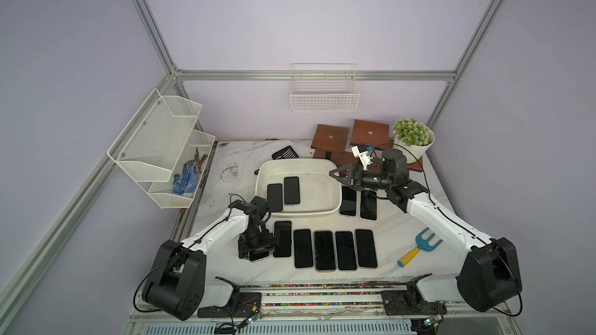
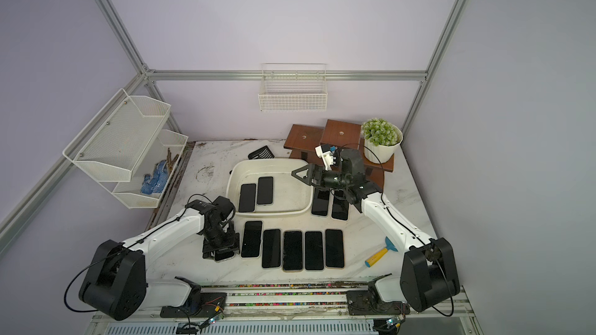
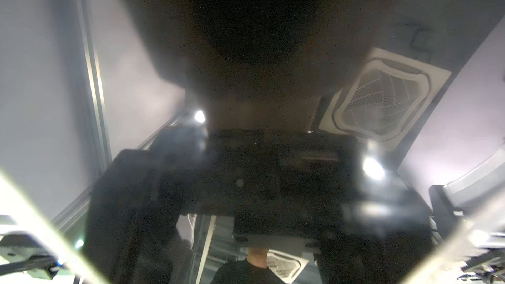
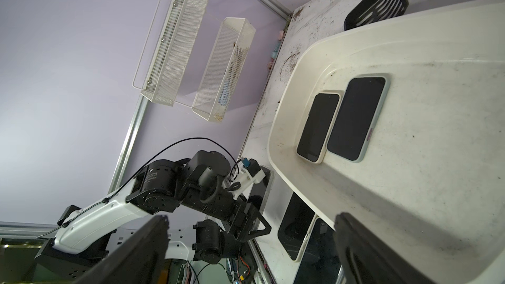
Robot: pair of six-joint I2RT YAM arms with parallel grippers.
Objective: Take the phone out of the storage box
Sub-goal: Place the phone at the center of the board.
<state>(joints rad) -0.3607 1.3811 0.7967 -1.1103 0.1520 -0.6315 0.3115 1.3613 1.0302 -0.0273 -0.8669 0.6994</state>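
My right claw (image 1: 336, 177), released, hangs over the right rim of the storage box (image 1: 300, 163), aimed leftward at two phones (image 1: 292, 190) lying side by side inside, long axes pointing away from me, while my left claw (image 1: 256, 249), grip unclear, sits farther off over another phone (image 1: 259, 257) on the table (image 1: 393, 230).

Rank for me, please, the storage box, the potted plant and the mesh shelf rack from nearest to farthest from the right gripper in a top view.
From the right gripper:
1. Storage box: its right rim is beside the open jaws.
2. Potted plant: back right corner.
3. Mesh shelf rack: left wall, beyond the box.
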